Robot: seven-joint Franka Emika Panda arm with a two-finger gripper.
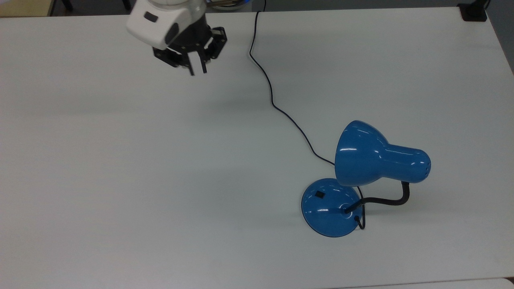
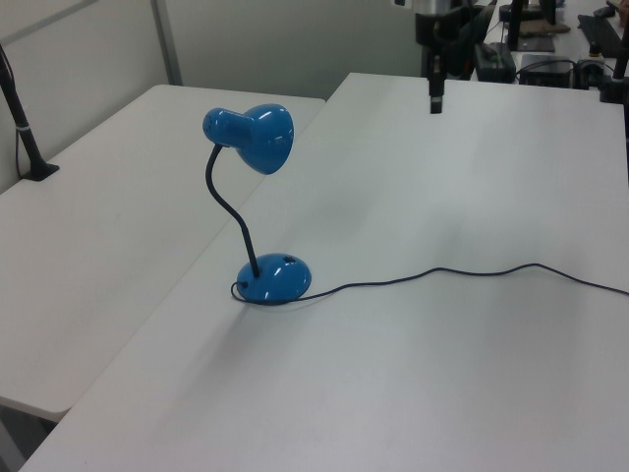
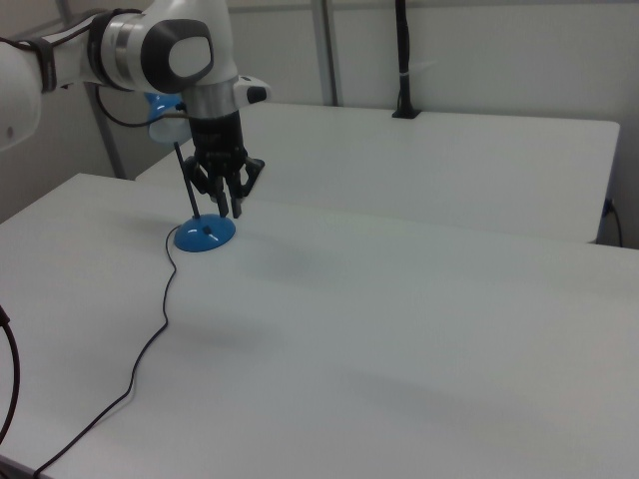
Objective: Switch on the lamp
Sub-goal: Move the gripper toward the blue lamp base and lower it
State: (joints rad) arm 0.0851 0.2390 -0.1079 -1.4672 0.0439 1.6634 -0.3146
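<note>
The blue lamp stands at the top view's lower right, its bell shade (image 1: 369,158) hanging over the domed base (image 1: 327,208). A small black switch (image 1: 319,194) sits on the base's upper left. The shade shows no glow. Its black cord (image 1: 273,104) runs up to the table's far edge. My gripper (image 1: 198,72) hovers over the table at the top view's upper left, far from the lamp, its fingers drawn close together with nothing between them. In the left view the gripper (image 2: 435,103) hangs beyond the lamp base (image 2: 275,280). In the right view the gripper (image 3: 235,210) overlaps the base (image 3: 205,235).
The white table (image 1: 120,160) is bare between gripper and lamp. A black clamp (image 1: 474,12) sits at its top right corner. A second white table (image 2: 98,226) adjoins in the left view, with a black post (image 2: 25,128) on it.
</note>
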